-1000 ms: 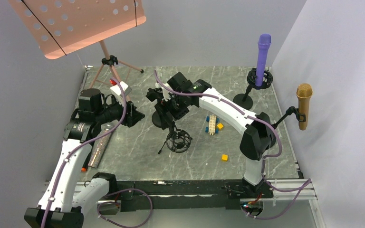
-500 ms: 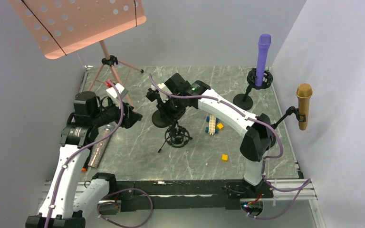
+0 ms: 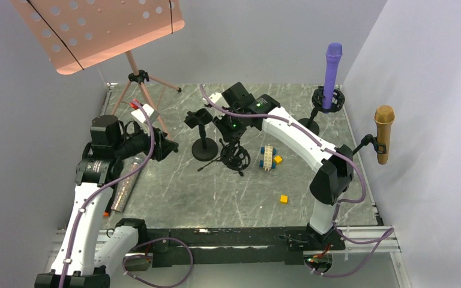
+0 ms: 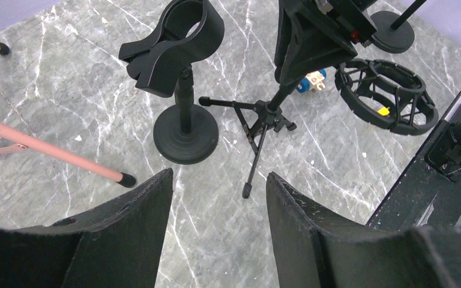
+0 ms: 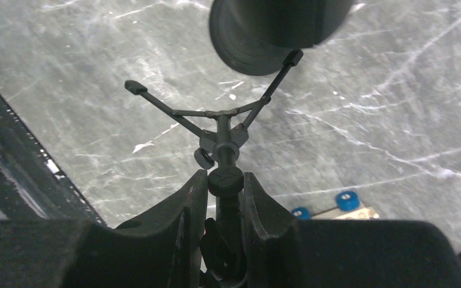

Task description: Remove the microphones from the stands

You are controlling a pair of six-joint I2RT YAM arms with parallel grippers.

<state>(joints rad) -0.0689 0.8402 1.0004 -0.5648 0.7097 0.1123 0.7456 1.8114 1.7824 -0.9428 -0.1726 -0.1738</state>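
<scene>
Over the marble table (image 3: 174, 198), far left, one pink music stand (image 3: 96, 30). Two arms: left gripper (image 4: 219, 186) agape, holding nothing; right gripper (image 5: 225, 180) clamped on the stem of the tripod stand (image 5: 218, 114), one of two stands without a microphone, beside the clip stand (image 4: 174, 45). Two microphones, both upright and mounted: purple microphone (image 3: 332, 66) far right, gold microphone (image 3: 384, 133) at the right edge. Both well right of the right gripper; likely that arm's job.

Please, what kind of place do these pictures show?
Probably a robot test bench in a laboratory, not a real music studio. A left arm and a right arm are bolted to a marble-patterned table between plain grey walls. The props are a pink music stand, a purple microphone and a gold microphone.
</scene>
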